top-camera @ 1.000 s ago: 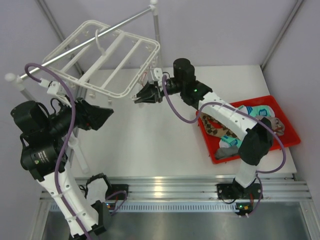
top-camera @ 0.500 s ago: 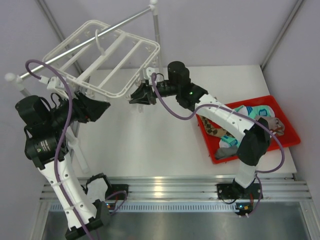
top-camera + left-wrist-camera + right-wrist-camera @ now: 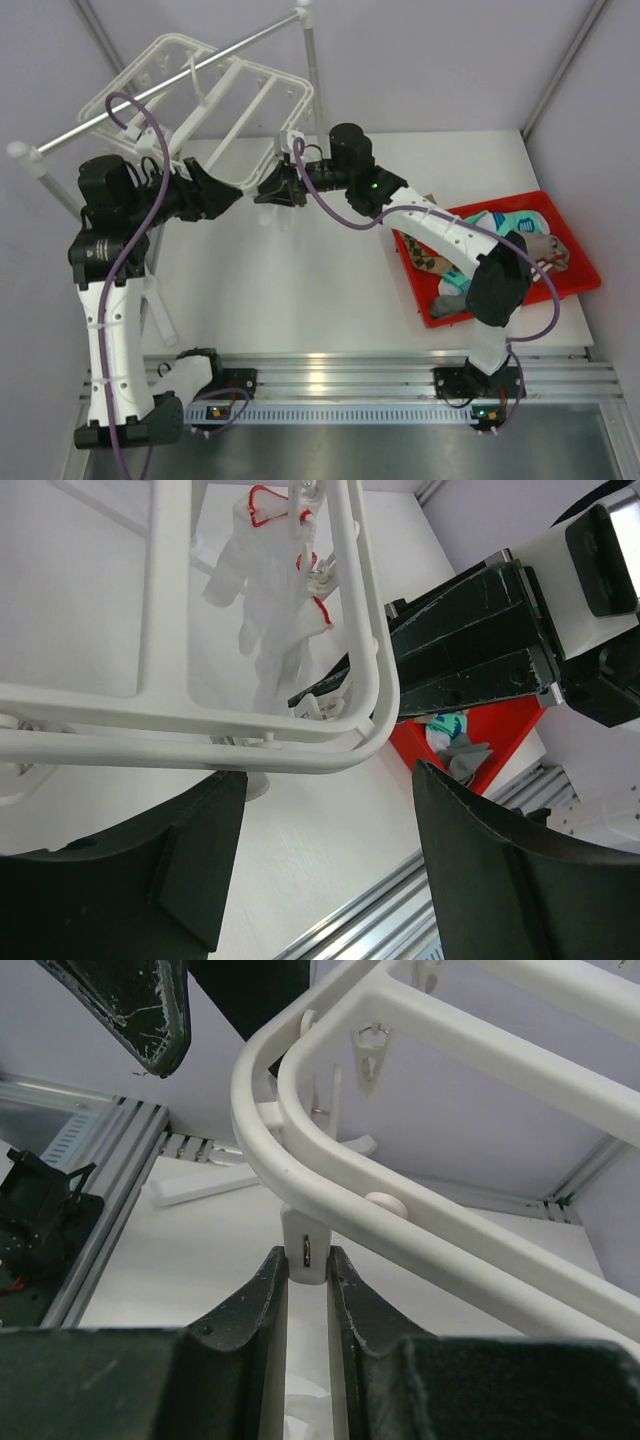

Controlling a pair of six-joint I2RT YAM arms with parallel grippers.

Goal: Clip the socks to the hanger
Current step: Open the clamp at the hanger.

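Observation:
The white hanger (image 3: 215, 105) hangs tilted from the grey rail at the back left. My right gripper (image 3: 277, 190) is shut on a small white clip (image 3: 305, 1250) under the hanger's near corner (image 3: 300, 1150). My left gripper (image 3: 228, 200) is open and empty, just left of that corner; its jaws stand wide below the frame (image 3: 370, 680). A white fabric piece with red trim (image 3: 270, 610) hangs from a clip under the frame. Teal-and-white (image 3: 515, 222), brown checkered (image 3: 435, 257) and grey socks (image 3: 455, 295) lie in the red tray (image 3: 585, 285).
The grey rail (image 3: 160, 90) rests on white posts at the back and left. Purple walls close in the table. An aluminium rail runs along the near edge (image 3: 400, 375). The right gripper's black fingers (image 3: 450, 650) sit close beside the left gripper.
My left arm has lowered and swung right, bringing its open gripper up to the hanger's near corner. The hanger has tilted upward. My right gripper has shifted slightly left, still at the clip.

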